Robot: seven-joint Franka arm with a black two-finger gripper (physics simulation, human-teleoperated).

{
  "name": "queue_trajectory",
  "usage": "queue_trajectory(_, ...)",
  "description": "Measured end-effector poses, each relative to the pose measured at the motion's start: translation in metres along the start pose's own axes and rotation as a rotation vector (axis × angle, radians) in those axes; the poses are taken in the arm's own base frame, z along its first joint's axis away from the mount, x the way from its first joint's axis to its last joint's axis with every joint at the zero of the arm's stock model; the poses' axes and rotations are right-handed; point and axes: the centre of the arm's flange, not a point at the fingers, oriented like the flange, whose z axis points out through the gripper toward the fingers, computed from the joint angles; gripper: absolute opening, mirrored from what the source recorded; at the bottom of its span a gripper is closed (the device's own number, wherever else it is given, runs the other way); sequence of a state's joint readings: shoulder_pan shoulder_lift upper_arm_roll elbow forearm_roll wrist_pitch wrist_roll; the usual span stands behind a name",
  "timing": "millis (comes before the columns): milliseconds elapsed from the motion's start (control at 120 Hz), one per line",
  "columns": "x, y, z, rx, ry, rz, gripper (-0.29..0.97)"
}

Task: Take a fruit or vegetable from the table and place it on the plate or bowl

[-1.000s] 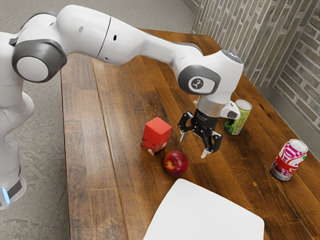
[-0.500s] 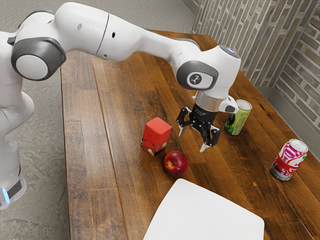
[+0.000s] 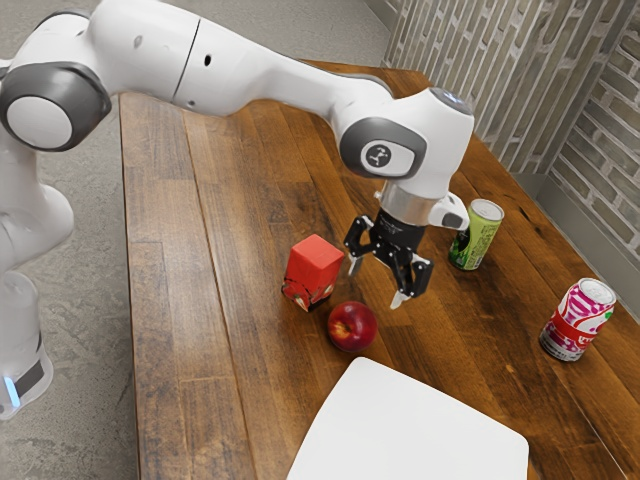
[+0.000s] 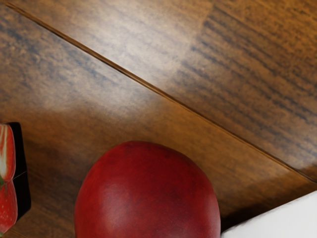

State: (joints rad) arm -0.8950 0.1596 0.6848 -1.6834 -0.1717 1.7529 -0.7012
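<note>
A red apple (image 3: 352,325) rests on the wooden table (image 3: 220,250), just beyond the far corner of a white square plate (image 3: 410,430). My gripper (image 3: 374,283) hangs open above the table, slightly past the apple and up toward the exterior view's right, with nothing between its fingers. In the wrist view the apple (image 4: 147,193) looms large under my hand, with the plate's corner (image 4: 282,220) beside it.
A red carton (image 3: 312,270) stands close to the apple on the exterior view's left, and its edge (image 4: 9,178) appears in the wrist view. A green can (image 3: 475,235) stands behind my hand. A pink can (image 3: 577,320) sits near the table's right edge.
My gripper has moved toward the exterior view's left and a little up, closing in above the apple. Apple, carton and cans have stayed put.
</note>
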Motion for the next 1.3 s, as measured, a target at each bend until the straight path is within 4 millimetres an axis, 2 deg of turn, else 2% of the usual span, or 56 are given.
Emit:
queue_trajectory(617, 0.003, 0.004, 0.01, 0.005, 0.004, -0.005, 0.68)
queue_trajectory(1008, 0.002, 0.003, 0.039, 0.01, -0.029, -0.02, 0.68)
queue_trajectory(1300, 0.004, -0.003, 0.043, -0.004, -0.031, -0.027, 0.68)
